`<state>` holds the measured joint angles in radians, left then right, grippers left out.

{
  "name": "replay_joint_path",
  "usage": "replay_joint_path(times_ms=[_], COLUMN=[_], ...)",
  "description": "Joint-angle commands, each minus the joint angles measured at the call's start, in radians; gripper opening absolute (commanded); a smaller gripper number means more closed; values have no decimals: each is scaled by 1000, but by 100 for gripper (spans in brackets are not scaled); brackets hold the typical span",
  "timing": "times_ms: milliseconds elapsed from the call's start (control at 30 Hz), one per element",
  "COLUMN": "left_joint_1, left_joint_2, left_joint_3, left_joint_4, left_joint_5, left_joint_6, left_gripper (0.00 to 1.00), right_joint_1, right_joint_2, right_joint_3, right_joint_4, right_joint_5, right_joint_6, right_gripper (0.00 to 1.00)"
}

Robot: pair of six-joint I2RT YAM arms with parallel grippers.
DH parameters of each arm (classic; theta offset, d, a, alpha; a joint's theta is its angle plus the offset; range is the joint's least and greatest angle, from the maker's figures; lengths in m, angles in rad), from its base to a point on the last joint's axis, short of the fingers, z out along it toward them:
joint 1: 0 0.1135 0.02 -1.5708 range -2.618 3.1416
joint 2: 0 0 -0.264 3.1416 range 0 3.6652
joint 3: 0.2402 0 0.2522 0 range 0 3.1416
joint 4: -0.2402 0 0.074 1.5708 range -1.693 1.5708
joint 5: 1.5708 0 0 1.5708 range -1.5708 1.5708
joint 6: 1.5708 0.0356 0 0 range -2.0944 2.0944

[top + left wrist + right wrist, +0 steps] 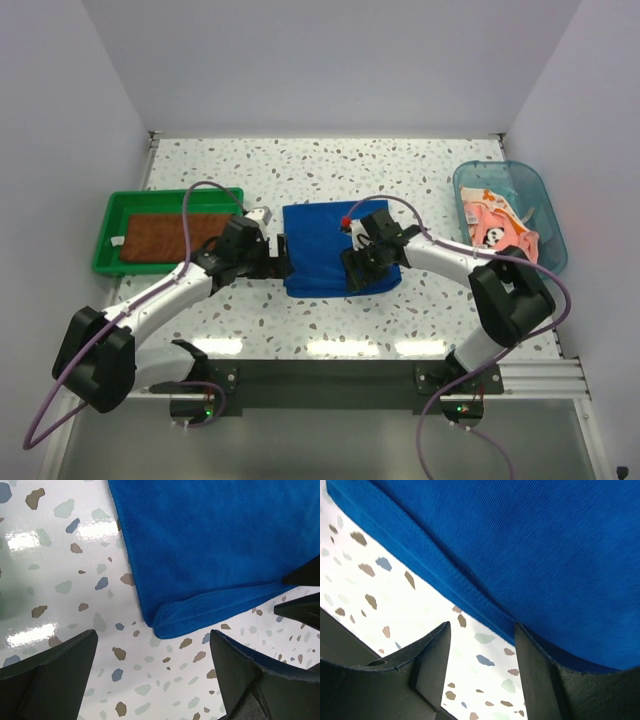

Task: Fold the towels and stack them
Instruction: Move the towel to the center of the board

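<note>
Left gripper stands wide open and empty at the left edge of the folded blue towel. Right gripper, half open, grips nothing at its right side. Towel lies mid-table.

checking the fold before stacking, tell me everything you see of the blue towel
Royal blue, soft terry-like cloth with a stitched hem, the blue towel is folded into a rough rectangle, layers doubled along the near edge. It lies flat on the speckled table. The open left gripper sits just off its left edge; the right gripper, jaws apart, is over its right side.
</note>
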<state>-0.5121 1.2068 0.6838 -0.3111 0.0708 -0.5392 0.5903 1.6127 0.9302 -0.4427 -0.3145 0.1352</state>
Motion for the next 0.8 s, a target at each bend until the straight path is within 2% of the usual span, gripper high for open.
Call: replay_joint_path(times_ms=[0,367,567,700,767], left_joint_1=[-2,-3,-3,-3,-3], left_joint_2=[-23,-13,-18,-19,-21], left_joint_3=[17,14,0,-7,-7], left_joint_4=[4,1,-3,-8,-14], left_joint_5=[-25,-16,-19,-31,-31], left_joint_6=[2,2,-16,-44,-47], left_gripper=[100,100,99,88,87], right_joint_1=[14,77,86,89,89], right_joint_2=[-46,-131,-159,-113,-70], right_joint_3=[-34,-88,-4,64,93], right_joint_4=[-10,-63,-54,16,53], right_joint_5=[-46,-69,-29,23,70], right_joint_6=[-19,-14,9,55,76], right_gripper=[56,52,52,44,39])
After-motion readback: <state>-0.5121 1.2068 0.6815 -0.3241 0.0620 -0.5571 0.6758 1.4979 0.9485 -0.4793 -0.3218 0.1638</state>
